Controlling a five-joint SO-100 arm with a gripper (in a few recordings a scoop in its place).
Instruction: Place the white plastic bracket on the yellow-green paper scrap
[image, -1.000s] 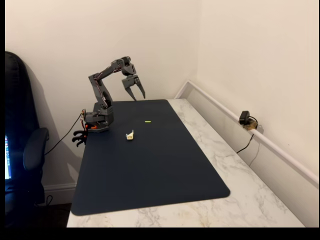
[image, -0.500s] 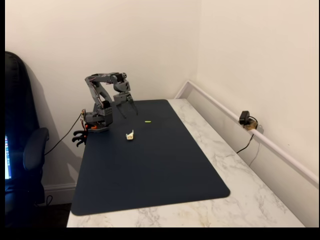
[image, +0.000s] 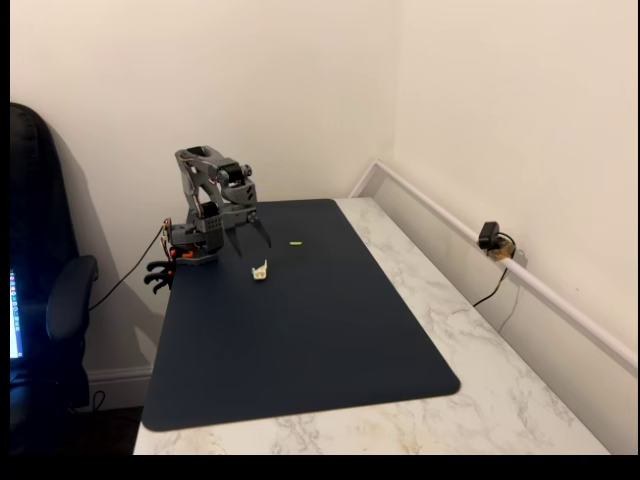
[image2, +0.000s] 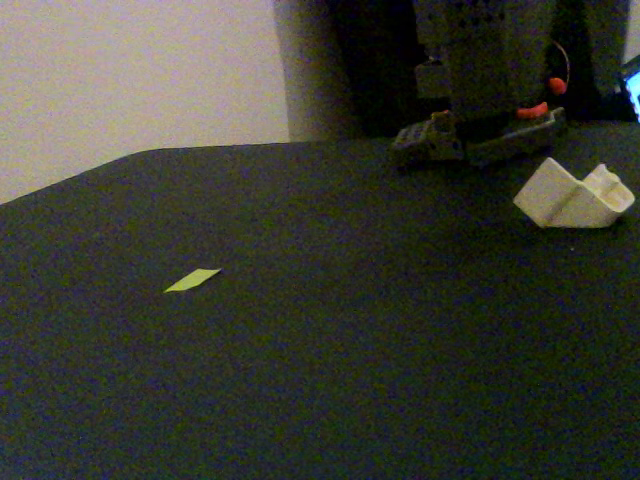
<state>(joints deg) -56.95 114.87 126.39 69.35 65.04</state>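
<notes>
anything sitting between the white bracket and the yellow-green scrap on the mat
Nothing visible. In both fixed views only bare dark mat lies between the white plastic bracket and the yellow-green paper scrap; the gripper hangs above, near the bracket.

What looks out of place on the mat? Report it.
Nothing stands out. The white plastic bracket lies on the dark mat, apart from the yellow-green paper scrap. The gripper hangs above the mat beside the bracket, fingers spread, holding nothing.

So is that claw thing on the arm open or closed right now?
Open. The end effector hangs with its two fingers spread in a V, nothing between them, above the dark mat near the white plastic bracket.
</notes>
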